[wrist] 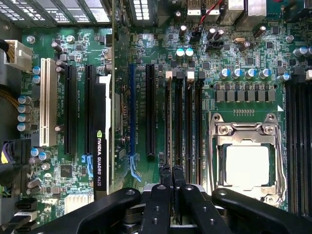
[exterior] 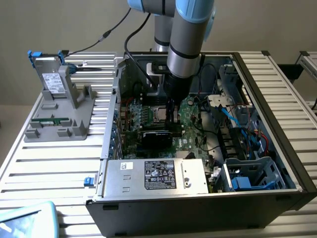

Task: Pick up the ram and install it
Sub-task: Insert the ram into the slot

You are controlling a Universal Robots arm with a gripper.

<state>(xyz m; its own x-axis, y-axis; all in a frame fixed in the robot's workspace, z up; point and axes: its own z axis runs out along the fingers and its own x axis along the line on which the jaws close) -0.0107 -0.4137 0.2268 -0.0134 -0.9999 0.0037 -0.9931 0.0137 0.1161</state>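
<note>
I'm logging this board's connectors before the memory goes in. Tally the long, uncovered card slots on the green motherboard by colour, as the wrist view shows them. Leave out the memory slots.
White plastic card slot: 1
Blue plastic card slot: 1
Black plastic card slots: 3
Total: 5

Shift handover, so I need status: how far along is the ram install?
Done: ram picked up and brought to the memory slots beside the CPU socket. In hand: tool shut on the ram, at the leftmost of those slots. Left: seating the ram in its slot and letting go.
</note>
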